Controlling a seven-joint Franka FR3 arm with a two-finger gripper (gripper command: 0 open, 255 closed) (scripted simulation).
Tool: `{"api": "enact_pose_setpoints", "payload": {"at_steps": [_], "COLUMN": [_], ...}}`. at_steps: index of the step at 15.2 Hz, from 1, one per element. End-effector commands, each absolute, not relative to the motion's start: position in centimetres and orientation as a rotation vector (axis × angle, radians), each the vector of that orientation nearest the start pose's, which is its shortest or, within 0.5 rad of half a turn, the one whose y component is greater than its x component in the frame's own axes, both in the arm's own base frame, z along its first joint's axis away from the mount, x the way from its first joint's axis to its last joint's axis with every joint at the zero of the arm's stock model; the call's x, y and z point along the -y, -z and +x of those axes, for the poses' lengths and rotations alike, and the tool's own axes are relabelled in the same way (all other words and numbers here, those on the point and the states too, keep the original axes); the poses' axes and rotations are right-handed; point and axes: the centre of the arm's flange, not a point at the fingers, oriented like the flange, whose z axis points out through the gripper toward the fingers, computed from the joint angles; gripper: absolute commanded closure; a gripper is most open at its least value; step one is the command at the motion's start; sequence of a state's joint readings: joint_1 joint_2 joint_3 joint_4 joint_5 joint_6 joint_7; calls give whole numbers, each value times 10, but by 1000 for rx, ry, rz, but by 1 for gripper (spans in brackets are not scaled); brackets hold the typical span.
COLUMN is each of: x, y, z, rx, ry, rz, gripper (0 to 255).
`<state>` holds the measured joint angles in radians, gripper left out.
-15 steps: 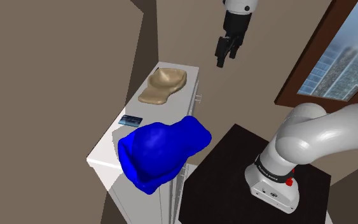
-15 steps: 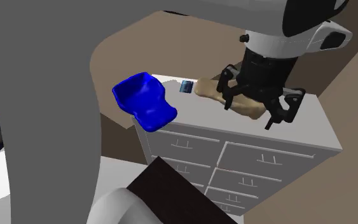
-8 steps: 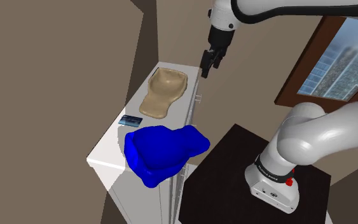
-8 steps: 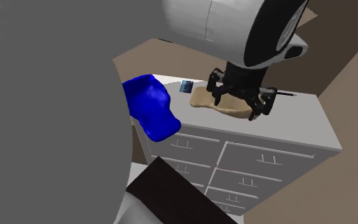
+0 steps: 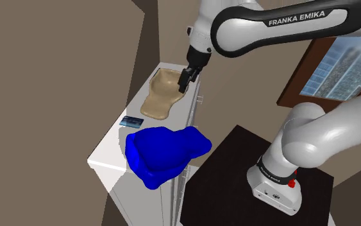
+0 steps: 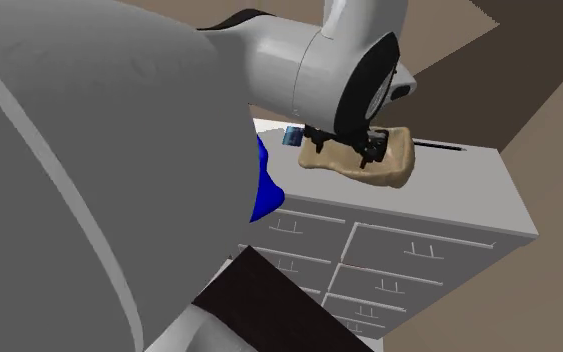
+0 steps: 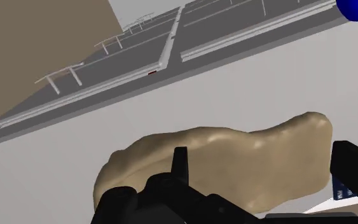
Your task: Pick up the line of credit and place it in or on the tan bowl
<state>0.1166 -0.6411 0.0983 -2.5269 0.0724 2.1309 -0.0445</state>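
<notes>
The line of credit is a small blue card (image 5: 132, 121) lying flat on the white dresser top (image 5: 108, 149), between the tan bowl (image 5: 163, 95) and a blue bowl (image 5: 163, 151). My gripper (image 5: 184, 85) hangs open just above the tan bowl's far rim, holding nothing. In the second exterior view the gripper (image 6: 347, 148) is over the tan bowl (image 6: 389, 170), with the card (image 6: 292, 136) beside it. In the wrist view the fingers (image 7: 180, 167) stand apart over the tan bowl (image 7: 234, 156); a corner of the card (image 7: 343, 189) peeks past one finger.
The dresser stands against a brown wall (image 5: 57, 70); its drawer fronts (image 6: 409, 255) face the stand (image 5: 236, 173). The large blue bowl overhangs the dresser's near end. A window (image 5: 345, 51) is at the shoulder view's right.
The arm has swung down and toward the shoulder view's left, from high beside the dresser to just above the tan bowl. The fingers stay open.
</notes>
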Motion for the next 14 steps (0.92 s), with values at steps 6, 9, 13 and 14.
{"api": "enact_pose_setpoints", "payload": {"at_steps": [6,9,13,14], "x": [-145,-173,-211,-220], "y": [-471,-455,-435,-430], "z": [399,411,426,430], "rx": [492,557,642,663], "ry": [558,631,725,748], "rz": [-2980,-2934,-2868,-2851], "gripper": [0,0,0,0]}}
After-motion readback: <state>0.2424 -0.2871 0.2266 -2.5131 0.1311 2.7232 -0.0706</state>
